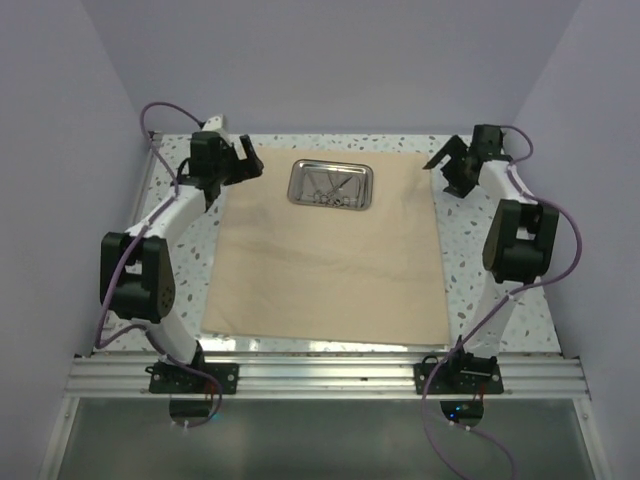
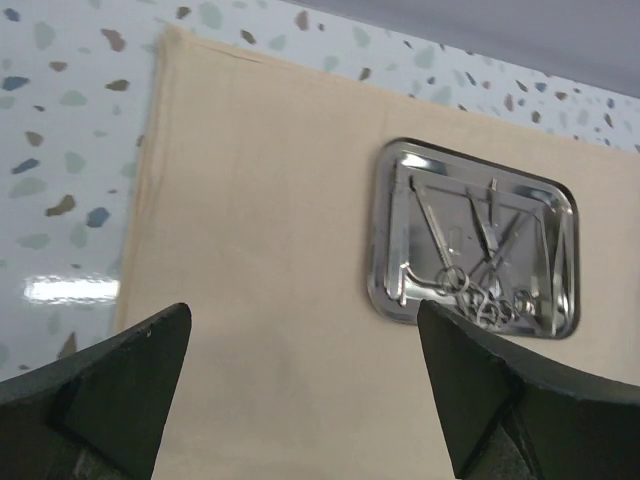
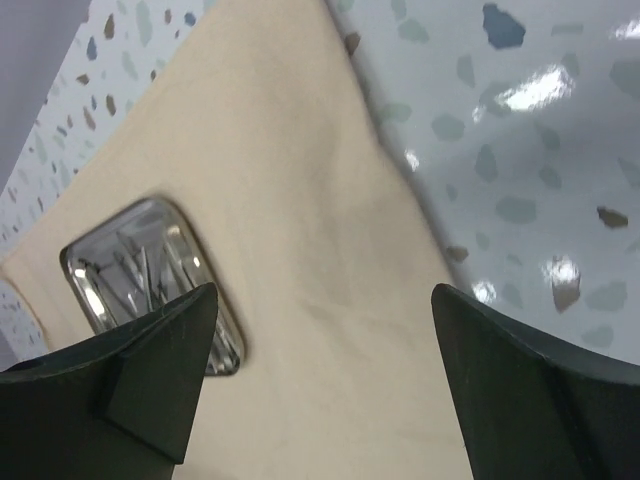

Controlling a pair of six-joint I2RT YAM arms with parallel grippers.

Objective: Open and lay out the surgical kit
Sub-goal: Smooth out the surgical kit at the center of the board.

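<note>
The beige cloth wrap (image 1: pixel 330 255) lies spread flat on the table. The shiny steel tray (image 1: pixel 332 184) sits on its far middle part, with a few thin silver scissor-like instruments (image 1: pixel 330 187) inside. My left gripper (image 1: pixel 247 160) is open and empty, above the cloth's far left corner. My right gripper (image 1: pixel 438 160) is open and empty, above the cloth's far right corner. The left wrist view shows the cloth (image 2: pixel 270 250), the tray (image 2: pixel 395 235) and the instruments (image 2: pixel 475 260). The right wrist view shows the cloth (image 3: pixel 300 250) and the tray (image 3: pixel 130 260).
The table (image 1: pixel 480 270) is white with coloured specks, bare on both sides of the cloth. Lilac walls close it in on the left, right and back. An aluminium rail (image 1: pixel 330 375) with the arm bases runs along the near edge.
</note>
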